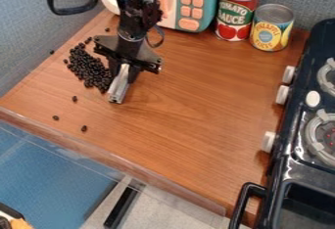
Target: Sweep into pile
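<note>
The black beans [87, 68] lie mostly in one loose, elongated heap on the left part of the bench [196, 101], running from upper left down to lower right in the camera view, with a few strays around it. Just to the right of the heap's lower end is the claw [122, 76], gripping a silver, bar-like tool [118, 90] whose long axis points down the view and tips slightly left. Whether the tool touches the nearest beans or the wood, I cannot tell. The relation that matters, I judge, is that the heap sits to the tool's left, while three strays [74, 99] lie farther out, below the heap and to the left of the tool's tip, towards the bench's front edge. From where it is, a leftward push would press on the heap's lower end and miss the lowest strays. To gather those, the tool would probably have to get round to their front-edge side and sweep up the view; coming at them from the heap's side would likely drive them nearer the edge.
</note>
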You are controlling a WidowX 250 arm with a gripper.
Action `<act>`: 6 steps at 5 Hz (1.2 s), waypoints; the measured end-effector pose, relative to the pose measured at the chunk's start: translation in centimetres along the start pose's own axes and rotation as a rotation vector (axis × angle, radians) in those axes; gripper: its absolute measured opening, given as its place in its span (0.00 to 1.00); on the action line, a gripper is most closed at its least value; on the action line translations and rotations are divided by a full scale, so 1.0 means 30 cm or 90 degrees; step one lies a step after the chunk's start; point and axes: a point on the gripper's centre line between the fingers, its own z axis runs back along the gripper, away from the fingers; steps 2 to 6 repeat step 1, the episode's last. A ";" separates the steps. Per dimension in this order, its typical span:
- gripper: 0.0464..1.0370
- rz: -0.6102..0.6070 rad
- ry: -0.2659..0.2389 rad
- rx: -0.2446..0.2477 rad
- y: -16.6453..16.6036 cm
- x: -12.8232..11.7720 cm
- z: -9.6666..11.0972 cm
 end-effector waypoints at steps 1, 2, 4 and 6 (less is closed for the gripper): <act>0.29 -0.027 -0.003 -0.013 -0.063 -0.010 0.017; 0.29 -0.027 -0.003 -0.013 -0.063 -0.010 0.017; 0.29 -0.027 -0.003 -0.013 -0.063 -0.010 0.017; 0.29 -0.027 -0.003 -0.013 -0.063 -0.010 0.017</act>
